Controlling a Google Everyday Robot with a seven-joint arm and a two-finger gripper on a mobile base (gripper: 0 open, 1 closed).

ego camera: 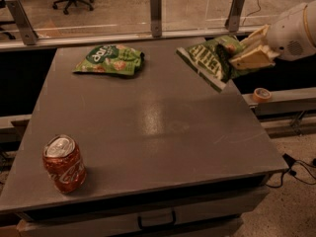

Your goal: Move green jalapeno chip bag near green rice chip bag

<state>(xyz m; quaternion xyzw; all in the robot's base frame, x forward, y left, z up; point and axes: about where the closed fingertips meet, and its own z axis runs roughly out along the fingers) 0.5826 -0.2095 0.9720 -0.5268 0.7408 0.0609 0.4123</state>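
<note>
We've got the green jalapeno chip bag [210, 60] clamped in the jaws of our gripper [249, 51] (aloft, far right). It's not yet near the green rice chip bag [108, 59].

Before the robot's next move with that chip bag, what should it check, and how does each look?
1. Gripper, back right, shut on green jalapeno chip bag: ok.
2. Bag off the table: ok.
3. Green rice chip bag in view, back left: ok.
4. Surface between bags bare: ok.
5. Soda can, front left, off the path: ok.
6. Bags close together: not ok.
</note>
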